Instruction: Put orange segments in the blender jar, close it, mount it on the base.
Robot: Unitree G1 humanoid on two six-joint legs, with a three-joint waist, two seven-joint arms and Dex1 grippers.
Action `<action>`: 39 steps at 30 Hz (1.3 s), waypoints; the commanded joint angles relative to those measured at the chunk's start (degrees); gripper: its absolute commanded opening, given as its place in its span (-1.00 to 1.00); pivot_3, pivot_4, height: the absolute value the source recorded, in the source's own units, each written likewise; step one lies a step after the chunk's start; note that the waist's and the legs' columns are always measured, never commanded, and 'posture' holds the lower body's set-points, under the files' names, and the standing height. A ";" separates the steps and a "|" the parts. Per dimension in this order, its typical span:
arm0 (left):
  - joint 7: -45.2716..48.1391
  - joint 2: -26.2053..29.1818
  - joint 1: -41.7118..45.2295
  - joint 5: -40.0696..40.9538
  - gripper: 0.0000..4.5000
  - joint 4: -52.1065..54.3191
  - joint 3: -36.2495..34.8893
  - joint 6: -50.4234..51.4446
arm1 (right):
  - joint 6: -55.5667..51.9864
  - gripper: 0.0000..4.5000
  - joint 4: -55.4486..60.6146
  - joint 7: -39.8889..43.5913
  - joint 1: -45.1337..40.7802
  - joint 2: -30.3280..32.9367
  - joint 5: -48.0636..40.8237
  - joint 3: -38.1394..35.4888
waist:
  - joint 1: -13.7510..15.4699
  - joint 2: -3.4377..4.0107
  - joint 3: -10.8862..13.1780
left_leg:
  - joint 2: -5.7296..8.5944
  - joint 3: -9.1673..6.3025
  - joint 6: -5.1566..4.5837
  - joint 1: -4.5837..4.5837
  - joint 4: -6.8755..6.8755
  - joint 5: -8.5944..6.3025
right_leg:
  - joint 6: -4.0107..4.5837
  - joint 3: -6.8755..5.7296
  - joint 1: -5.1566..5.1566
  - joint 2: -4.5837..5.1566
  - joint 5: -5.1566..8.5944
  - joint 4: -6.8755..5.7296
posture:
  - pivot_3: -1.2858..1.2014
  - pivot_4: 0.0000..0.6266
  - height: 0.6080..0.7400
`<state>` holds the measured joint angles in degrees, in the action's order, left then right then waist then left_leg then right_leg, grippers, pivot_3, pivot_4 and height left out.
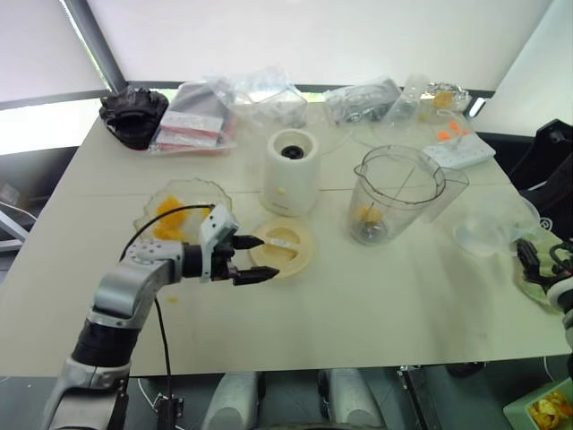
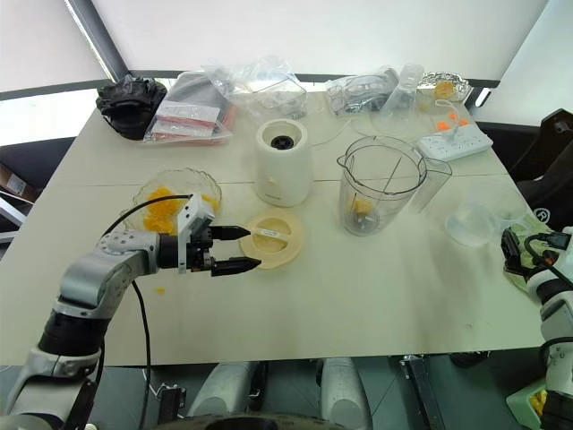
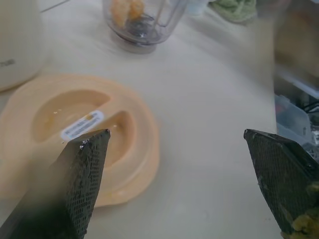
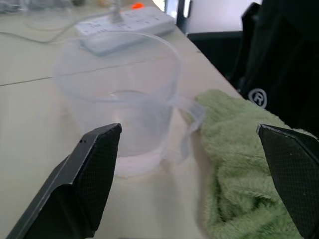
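At the centre of the pale surface (image 1: 376, 305) stands the base (image 1: 289, 172), a cream-white motor unit with a dark socket facing up. Just beside it, toward the robot's right, the blender jar (image 1: 394, 195) stands upright, uncovered and apart from the base; an orange segment (image 1: 365, 215) lies at its bottom near the blades, seen also in the left wrist view (image 3: 127, 9). In front of the base the flat cream-yellow lid (image 1: 285, 249) lies on the surface with its recessed side and a small label up. To the robot's left of the lid, a wavy-edged clear glass bowl (image 1: 183, 208) holds further orange segments (image 1: 168, 215). The left hand (image 1: 254, 259) hovers level at the lid's edge, its two black fingers spread wide, one above the lid and one beside it, holding nothing; bits of orange pulp cling to one fingertip (image 3: 299, 224). The right hand (image 2: 524, 255) sits at the surface's right edge, its fingers (image 4: 94, 169) likewise wide apart and empty, pointing toward a small clear measuring cup (image 4: 119, 99) and a green cloth (image 4: 239, 164) just beside it. A white power strip (image 1: 458, 150), clear plastic bags (image 1: 260, 98) and a crumpled black plastic bag lie along the far edge.
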<state>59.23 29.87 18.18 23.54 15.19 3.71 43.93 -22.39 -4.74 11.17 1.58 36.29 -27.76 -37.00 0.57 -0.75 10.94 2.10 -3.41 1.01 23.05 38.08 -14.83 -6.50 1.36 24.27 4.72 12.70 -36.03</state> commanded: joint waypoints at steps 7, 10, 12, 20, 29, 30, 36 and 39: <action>-6.23 -2.19 -0.36 2.55 0.99 4.96 2.30 1.41 | 6.17 1.00 -9.93 -0.75 -5.84 0.19 4.19 -0.25 | -0.37 0.26 -0.15 | 0.05 0.14 0.00 -0.07 -0.01 0.00 | -0.07 0.00 -0.06 -0.02 -0.04 -0.01 | 0.03 -0.52 1.00; -6.76 -2.25 0.03 2.74 0.99 5.02 2.99 1.25 | 7.12 1.00 -11.70 -0.98 -6.88 0.03 5.37 0.27 | -0.62 0.26 -0.15 | 0.06 0.14 -0.03 -0.18 -0.05 -0.02 | -0.04 0.00 -0.16 -0.03 -0.01 -0.01 | 0.03 -0.52 1.00; -7.34 -2.40 0.51 2.49 0.99 4.97 3.88 0.87 | 7.93 1.00 -13.23 -1.93 -7.75 -0.20 6.19 0.30 | -0.80 0.26 -0.15 | 0.06 0.14 -0.04 -0.24 -0.06 -0.02 | -0.04 0.00 -0.22 -0.03 -0.01 0.00 | 0.03 -0.52 1.00; -8.48 -2.20 0.51 3.26 0.99 6.20 4.99 0.85 | 9.55 1.00 -16.65 -2.41 -10.88 -0.92 7.01 0.84 | -1.60 0.29 -0.15 | 0.04 0.10 -0.16 -0.76 -0.12 -0.09 | 0.07 -0.02 -0.79 -0.04 0.08 0.15 | 0.03 -0.52 1.00; -9.65 -1.95 0.46 3.77 0.99 6.71 4.82 0.75 | 10.83 1.00 -19.54 -2.14 -13.60 -0.98 7.37 1.98 | -1.47 0.30 -0.14 | 0.03 0.10 -0.17 -0.76 -0.12 -0.10 | 0.08 -0.02 -0.81 -0.04 0.08 0.19 | 0.03 -0.52 1.00; -9.76 -1.92 0.42 3.84 0.99 6.77 4.83 0.75 | 11.04 1.00 -19.92 -2.15 -13.89 -0.98 7.48 2.09 | -1.47 0.29 -0.14 | 0.03 0.10 -0.17 -0.76 -0.12 -0.10 | 0.08 -0.02 -0.81 -0.04 0.08 0.20 | 0.03 -0.52 1.00; -10.15 -1.69 0.25 4.08 0.99 7.28 4.90 0.86 | 12.50 1.00 -22.39 -2.24 -15.61 -0.93 8.39 2.94 | -1.51 0.30 -0.13 | 0.03 0.10 -0.17 -0.75 -0.12 -0.10 | 0.08 -0.02 -0.81 -0.04 0.08 0.21 | 0.03 -0.52 1.00; -10.33 -1.55 0.02 4.02 0.99 7.45 5.02 0.74 | 13.91 1.00 -24.42 -2.44 -16.62 -0.54 9.43 3.53 | -1.54 0.30 -0.14 | 0.03 0.10 -0.17 -0.75 -0.12 -0.10 | 0.09 -0.01 -0.81 -0.04 0.09 0.22 | 0.03 -0.52 1.00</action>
<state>49.17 28.05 18.27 26.86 20.48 8.76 45.63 -10.29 -28.84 8.83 -13.96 34.83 -18.90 -33.13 -0.97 -0.45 10.81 2.13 -3.31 0.84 22.29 37.96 -14.93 -6.42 1.35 23.46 4.68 12.78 -35.79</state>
